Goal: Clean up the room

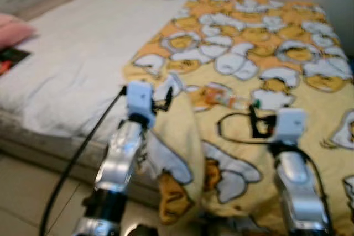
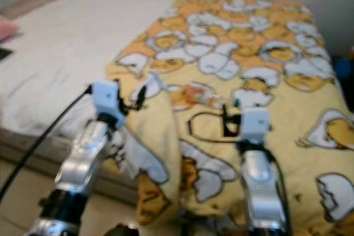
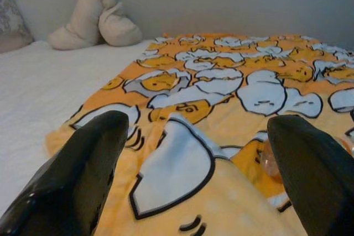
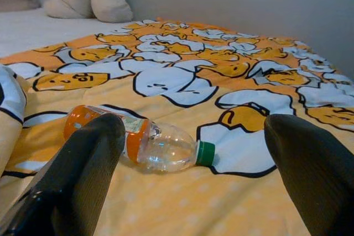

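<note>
Both silver arms reach forward, side by side. Left hand (image 3: 193, 175) fingers spread wide; right hand (image 4: 193, 175) likewise spread wide.

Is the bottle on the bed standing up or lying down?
Lying down. The bottle rests on its side on the yellow blanket, green cap pointing sideways, in front of the open right gripper.

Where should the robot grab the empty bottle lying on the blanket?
Probably around the clear middle of the bottle, coming straight down from above. It lies on its side on the yellow blanket, green cap toward the robot's right, so fingers closing across its round body should fit best. The right gripper is open and already faces it.
</note>
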`<state>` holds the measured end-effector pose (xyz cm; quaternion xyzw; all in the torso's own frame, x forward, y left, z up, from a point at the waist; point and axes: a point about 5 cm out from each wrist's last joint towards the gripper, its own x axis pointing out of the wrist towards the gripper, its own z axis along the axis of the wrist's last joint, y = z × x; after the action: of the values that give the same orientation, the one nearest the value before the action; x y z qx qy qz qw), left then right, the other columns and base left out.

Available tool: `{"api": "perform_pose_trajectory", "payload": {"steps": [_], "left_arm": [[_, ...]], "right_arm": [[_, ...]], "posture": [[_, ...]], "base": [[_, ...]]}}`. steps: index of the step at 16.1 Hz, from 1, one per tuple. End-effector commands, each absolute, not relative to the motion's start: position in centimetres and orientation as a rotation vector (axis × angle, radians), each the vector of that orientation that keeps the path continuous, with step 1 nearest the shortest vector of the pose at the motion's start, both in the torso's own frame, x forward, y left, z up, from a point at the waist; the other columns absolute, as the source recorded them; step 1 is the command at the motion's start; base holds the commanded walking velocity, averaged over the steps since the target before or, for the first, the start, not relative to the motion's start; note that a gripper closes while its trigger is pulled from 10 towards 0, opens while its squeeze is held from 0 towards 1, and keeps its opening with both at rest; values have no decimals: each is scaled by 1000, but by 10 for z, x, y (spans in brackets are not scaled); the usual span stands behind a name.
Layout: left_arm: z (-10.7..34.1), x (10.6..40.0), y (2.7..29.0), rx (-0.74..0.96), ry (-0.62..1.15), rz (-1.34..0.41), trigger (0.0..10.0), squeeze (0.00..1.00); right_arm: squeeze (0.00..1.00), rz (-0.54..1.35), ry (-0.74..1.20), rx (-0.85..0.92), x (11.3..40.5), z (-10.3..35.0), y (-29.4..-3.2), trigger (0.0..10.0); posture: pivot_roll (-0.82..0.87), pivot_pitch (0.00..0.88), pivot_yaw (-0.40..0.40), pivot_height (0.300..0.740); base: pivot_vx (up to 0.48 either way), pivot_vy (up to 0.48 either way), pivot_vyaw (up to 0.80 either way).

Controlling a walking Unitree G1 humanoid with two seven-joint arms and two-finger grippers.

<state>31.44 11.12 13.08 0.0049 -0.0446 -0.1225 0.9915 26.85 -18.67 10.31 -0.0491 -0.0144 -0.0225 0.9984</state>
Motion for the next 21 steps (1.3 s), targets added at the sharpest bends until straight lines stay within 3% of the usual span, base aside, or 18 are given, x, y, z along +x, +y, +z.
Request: {"api": "perform_pose_trajectory", "payload": {"steps": [1,4,10,15,21], "left_arm": [[140,315,107,-9,-128,-263,10000,0],[143,315,105,-8,-148,-272,10000,0],[177,302,97,69,-317,-359,10000,0],[196,297,102,113,-326,-440,10000,0],[202,291,97,119,-298,-456,10000,0]], "right_arm": [[16,-53,-39,-100,273,106,-190,10000],[20,-81,-58,-52,289,115,-193,10000],[20,-60,-109,30,357,158,-181,10000],[27,-37,-84,23,394,183,-161,10000],[51,-231,47,30,408,190,-181,10000]], "posture": [[-196,0,48,697],[-191,0,53,697],[-140,0,55,697],[-50,48,45,697],[-65,75,44,697]], "base": [[480,0,0],[480,0,0],[480,0,0],[0,0,0],[0,0,0]]}}
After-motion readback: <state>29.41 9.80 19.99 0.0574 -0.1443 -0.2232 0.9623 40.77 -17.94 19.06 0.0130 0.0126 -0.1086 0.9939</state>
